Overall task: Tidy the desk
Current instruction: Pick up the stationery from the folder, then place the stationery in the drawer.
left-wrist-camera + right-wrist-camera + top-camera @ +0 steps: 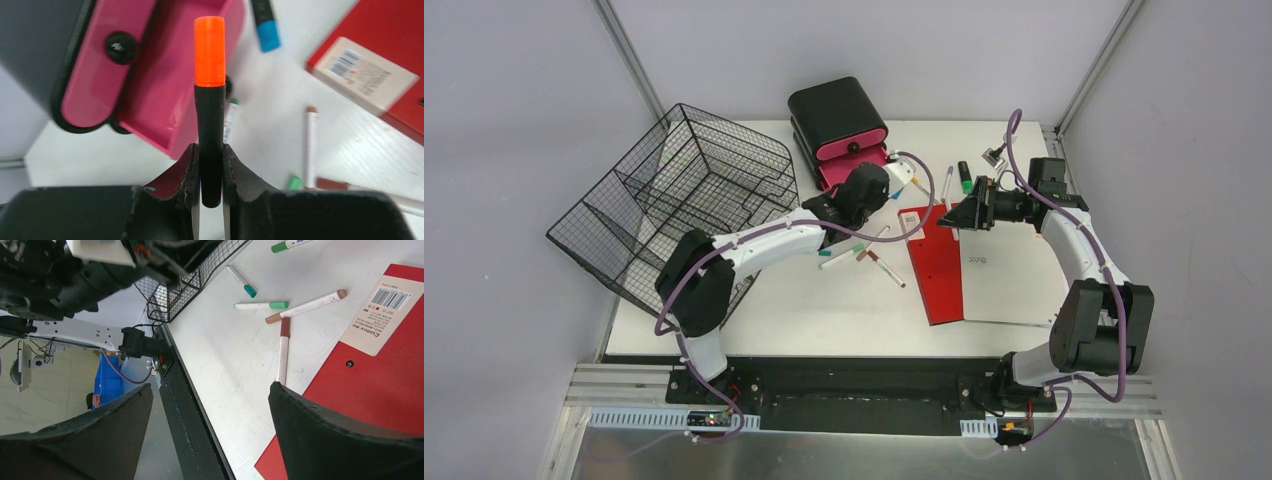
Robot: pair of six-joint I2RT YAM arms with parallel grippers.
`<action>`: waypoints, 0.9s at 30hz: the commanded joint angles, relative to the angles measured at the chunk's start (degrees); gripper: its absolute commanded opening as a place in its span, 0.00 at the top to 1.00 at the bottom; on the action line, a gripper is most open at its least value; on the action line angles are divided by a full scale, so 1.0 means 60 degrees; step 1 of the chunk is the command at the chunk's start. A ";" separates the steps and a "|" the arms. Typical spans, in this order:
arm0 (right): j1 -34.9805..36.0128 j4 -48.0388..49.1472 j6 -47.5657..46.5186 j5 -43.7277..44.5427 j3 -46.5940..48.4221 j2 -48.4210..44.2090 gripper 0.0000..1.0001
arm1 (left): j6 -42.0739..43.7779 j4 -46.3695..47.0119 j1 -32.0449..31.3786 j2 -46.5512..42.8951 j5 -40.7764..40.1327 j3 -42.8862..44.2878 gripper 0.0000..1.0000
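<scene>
The desk [824, 315] is a white tabletop. My left gripper [211, 165] is shut on a black marker with an orange cap [209, 100], held upright in front of the open pink drawer [165, 100] of a black box [836, 120]. In the top view the left gripper [902, 178] hovers just in front of that box. My right gripper [948, 218] hangs open and holds nothing above the left edge of a red-and-white notebook [979, 270]. In the right wrist view the open right gripper [210, 387] frames bare desk [235, 355] and the notebook's red cover [380, 380].
Several loose markers [864, 252] lie between the arms, among them a green-capped one [261, 305] and two brown-capped ones [306, 306]. A black wire basket [674, 200] sits tilted at the left edge. More markers [965, 178] lie at the back right. A blue-capped marker [265, 25] lies by the drawer.
</scene>
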 commanded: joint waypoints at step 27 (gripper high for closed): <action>0.0046 -0.0140 -0.0483 -0.0091 0.0491 -0.0142 0.11 | 0.2410 0.0145 0.1179 0.2017 -0.2211 0.2498 0.57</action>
